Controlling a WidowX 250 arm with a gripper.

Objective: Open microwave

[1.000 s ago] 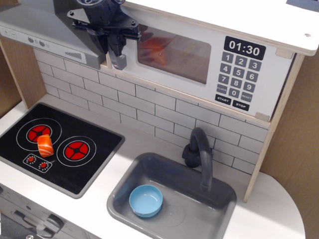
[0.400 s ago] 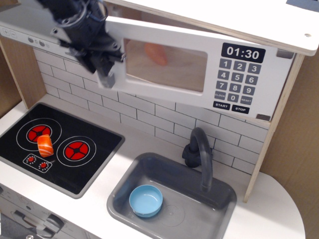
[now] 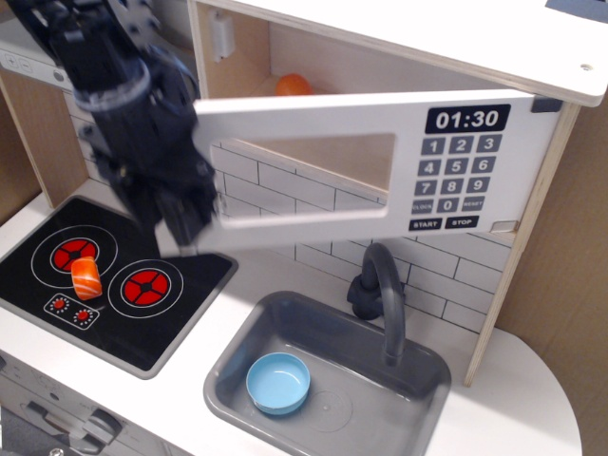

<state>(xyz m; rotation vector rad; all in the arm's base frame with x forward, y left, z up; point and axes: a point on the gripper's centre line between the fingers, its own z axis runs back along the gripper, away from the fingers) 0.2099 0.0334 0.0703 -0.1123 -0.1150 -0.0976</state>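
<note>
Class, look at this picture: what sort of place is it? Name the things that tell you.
Most likely a child's toy play kitchen, not a real one. Clues: a wooden microwave with painted keypad, its door swung open; a flat printed hob carrying a toy sushi piece; a small grey sink with a tap.

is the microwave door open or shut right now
Open. The microwave door has swung out, exposing the cavity and an orange item inside. The gripper is at its free edge.

We see the microwave door (image 3: 361, 161) has swung from shut to wide open, exposing the cavity and an orange object (image 3: 294, 85) inside. The gripper (image 3: 185, 223) has moved down and outward with the door's left edge.
</note>
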